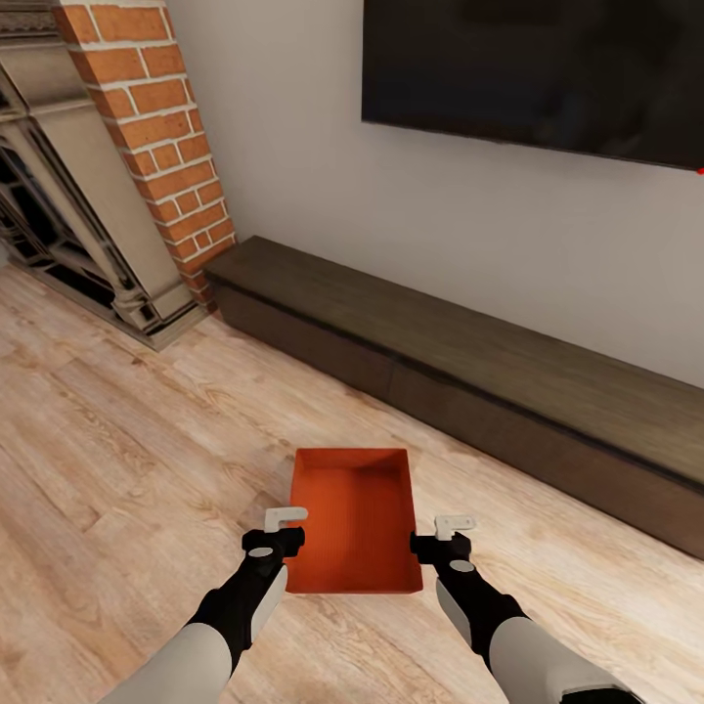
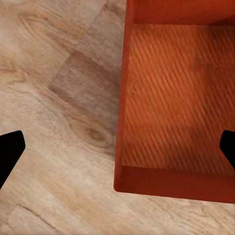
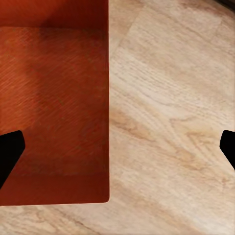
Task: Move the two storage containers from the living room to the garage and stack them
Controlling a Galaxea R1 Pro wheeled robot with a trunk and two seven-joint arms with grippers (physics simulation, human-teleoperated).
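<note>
Straddling the long walls of an orange bin [image 1: 354,518], left gripper [image 1: 285,520] at its 9 o'clock and right gripper [image 1: 453,529] at its 3 o'clock, both spread wide, fingertips [image 2: 11,152] apart over wall and floor, not clamped on anything. Bin upright and empty on light wood planks [image 1: 117,460]; beyond at 12 o'clock a low dark bench [image 1: 469,362], a black screen [image 1: 533,73] above, a brick column [image 1: 161,137] at 10 o'clock.

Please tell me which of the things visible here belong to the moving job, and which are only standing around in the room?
Belong to the job:
- storage container, on the wood floor
- left gripper and right gripper, open, one at each long side of it

Just standing around:
- TV bench
- television
- brick column
- fireplace surround
</note>
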